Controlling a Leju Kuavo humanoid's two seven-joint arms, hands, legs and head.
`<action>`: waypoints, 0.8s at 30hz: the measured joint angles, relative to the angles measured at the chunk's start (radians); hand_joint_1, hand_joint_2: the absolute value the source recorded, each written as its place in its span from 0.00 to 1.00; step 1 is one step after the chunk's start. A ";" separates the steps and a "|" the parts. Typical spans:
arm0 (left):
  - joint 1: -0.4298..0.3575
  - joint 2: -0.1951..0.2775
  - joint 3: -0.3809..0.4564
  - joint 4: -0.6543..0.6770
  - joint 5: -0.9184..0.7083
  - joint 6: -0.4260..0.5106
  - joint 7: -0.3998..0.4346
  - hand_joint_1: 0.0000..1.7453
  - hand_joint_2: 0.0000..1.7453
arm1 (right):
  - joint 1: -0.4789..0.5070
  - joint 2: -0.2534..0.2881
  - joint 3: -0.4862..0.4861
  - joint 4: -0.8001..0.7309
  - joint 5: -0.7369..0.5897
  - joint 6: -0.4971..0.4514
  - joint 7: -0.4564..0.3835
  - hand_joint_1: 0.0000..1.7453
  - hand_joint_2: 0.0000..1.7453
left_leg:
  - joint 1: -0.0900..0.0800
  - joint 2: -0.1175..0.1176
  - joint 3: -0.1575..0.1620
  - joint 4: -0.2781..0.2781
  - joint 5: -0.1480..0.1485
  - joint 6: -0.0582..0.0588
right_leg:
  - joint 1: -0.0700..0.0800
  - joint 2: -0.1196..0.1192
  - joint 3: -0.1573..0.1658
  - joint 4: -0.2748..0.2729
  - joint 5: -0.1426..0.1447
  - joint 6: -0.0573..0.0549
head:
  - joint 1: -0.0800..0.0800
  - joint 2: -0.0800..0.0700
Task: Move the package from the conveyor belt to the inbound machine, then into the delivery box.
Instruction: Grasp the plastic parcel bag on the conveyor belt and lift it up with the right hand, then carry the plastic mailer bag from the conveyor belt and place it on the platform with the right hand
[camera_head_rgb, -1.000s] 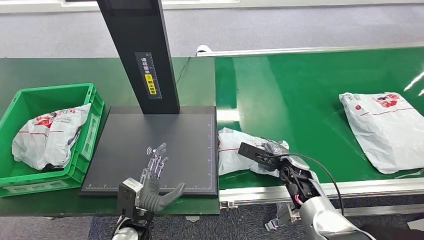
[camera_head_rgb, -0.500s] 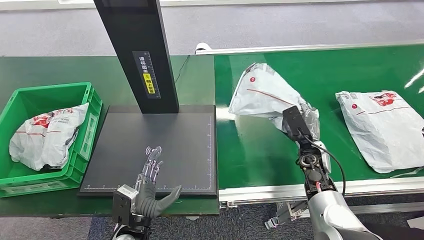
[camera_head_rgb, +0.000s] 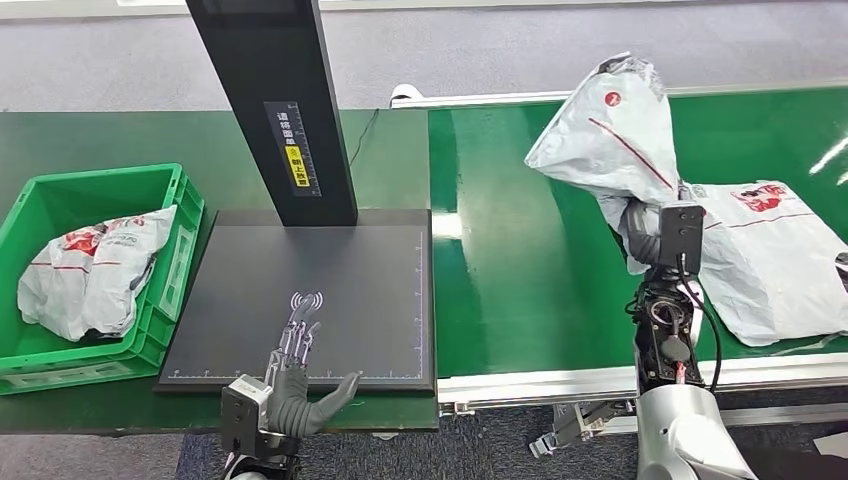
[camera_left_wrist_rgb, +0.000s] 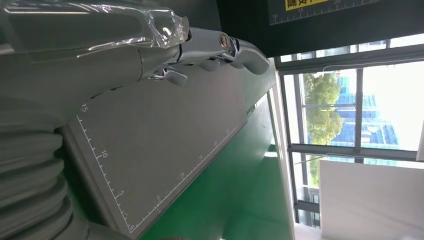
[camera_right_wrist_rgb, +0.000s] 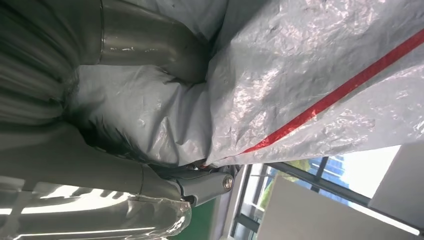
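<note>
Crinkly grey plastic package (camera_head_rgb: 612, 140) is hanging high over the green conveyor belt (camera_head_rgb: 530, 290), bunched in the right hand (camera_head_rgb: 640, 235) whose fingers are wrapping it, while the left hand (camera_head_rgb: 295, 375) is resting spread by the black inbound machine (camera_head_rgb: 370, 290), where the package needs carrying next.

The head view looks forward and down from high on the robot onto the scanner platform (camera_head_rgb: 310, 300) and conveyor belt (camera_head_rgb: 540, 290). The left wrist view sits close above that platform (camera_left_wrist_rgb: 150, 150), turned sideways. The right wrist view presses against the package (camera_right_wrist_rgb: 300, 75).
</note>
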 joint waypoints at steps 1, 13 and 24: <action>0.000 0.000 -0.001 0.000 0.000 0.002 -0.001 0.00 1.00 | 0.007 0.000 0.000 -0.016 -0.019 0.001 -0.008 1.00 1.00 | 0.000 0.000 0.000 0.000 0.000 0.000 | 0.000 0.000 0.000 0.000 0.000 0.000 | 0.000 0.000; -0.021 0.007 -0.005 0.021 0.002 -0.013 -0.029 0.00 1.00 | 0.055 0.068 0.275 -0.102 -0.024 0.589 -0.101 1.00 1.00 | 0.001 0.003 -0.001 0.000 0.000 -0.001 | 0.001 0.002 -0.001 0.001 0.000 0.000 | 0.000 0.000; -0.027 0.008 0.010 0.028 0.009 -0.022 -0.031 0.00 1.00 | -0.102 0.210 0.649 0.034 -0.089 0.793 -0.017 1.00 1.00 | 0.001 0.002 -0.001 0.000 0.002 -0.002 | 0.001 0.002 -0.002 0.002 0.000 -0.001 | 0.000 0.000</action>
